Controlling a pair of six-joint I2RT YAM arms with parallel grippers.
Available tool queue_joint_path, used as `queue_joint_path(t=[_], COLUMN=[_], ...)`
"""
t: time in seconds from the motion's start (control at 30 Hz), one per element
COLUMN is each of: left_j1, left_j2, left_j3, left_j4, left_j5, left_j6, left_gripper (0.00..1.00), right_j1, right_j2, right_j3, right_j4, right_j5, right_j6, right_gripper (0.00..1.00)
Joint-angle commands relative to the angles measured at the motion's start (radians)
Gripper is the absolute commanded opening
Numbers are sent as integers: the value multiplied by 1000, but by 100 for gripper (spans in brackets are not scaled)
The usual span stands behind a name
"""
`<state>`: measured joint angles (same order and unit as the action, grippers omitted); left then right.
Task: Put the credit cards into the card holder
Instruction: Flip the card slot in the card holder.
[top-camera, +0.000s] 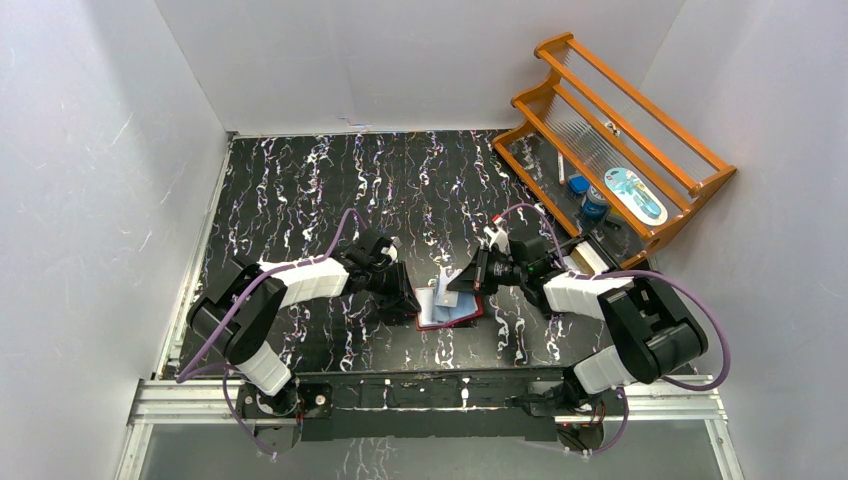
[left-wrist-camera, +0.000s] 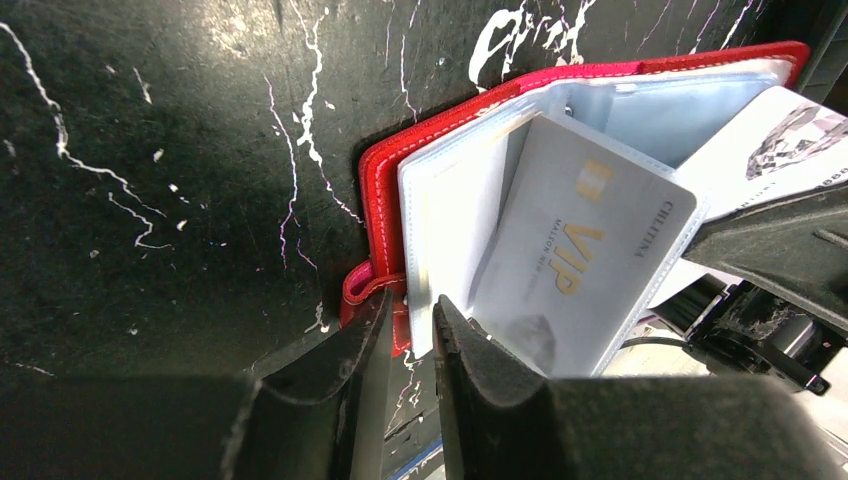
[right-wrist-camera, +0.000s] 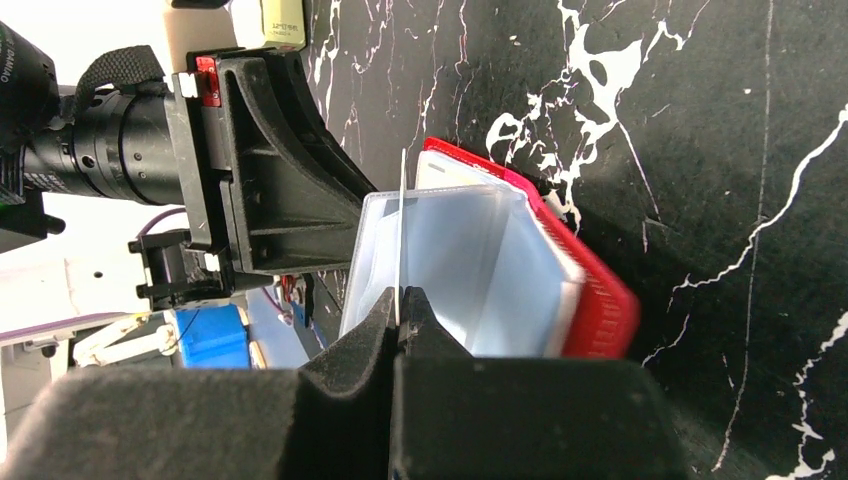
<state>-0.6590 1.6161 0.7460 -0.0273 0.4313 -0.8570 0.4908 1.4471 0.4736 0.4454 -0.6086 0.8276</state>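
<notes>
White walls (top-camera: 400, 60), black marbled tabletop (top-camera: 330, 190) with white veins, orange wooden rack (top-camera: 620, 117) in far right corner

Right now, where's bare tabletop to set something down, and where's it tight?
Free: the far table between back wall and both arms, left of the wooden rack; also a small patch between card holder, right arm and near rail. Crowded: centre, where the left pincer is at the card holder's edge and the right pincer holds a card over it.

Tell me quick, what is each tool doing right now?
Left tool: part open at the card holder's edge.
Right tool: closed, pinching a pale card.
</notes>
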Motion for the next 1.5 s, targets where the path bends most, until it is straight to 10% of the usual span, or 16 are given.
queue_joint_path(t=[0.0,0.87,1.13,1.47], left_j1=[-18,-50,-51,-61], left_j2=[-10,-39,-119,-27], left_j3=[0,177,196,178], left_j4=[-30,-236,-350,-183], left_j5=[0,-88,-280,-111], left_j6=[-11,-44,-73,-71], left_gripper=[21,11,29,5], right_j1=[14,14,12,10], right_j2=[15,-44,-45,-43], right_j3=[48,-6,-9,-14], right_j4=[27,-12,-22,-22], right_j5=[3,42,43,43], right_j6=[-10,-17,-26,-28], right_gripper=[0,0,0,0])
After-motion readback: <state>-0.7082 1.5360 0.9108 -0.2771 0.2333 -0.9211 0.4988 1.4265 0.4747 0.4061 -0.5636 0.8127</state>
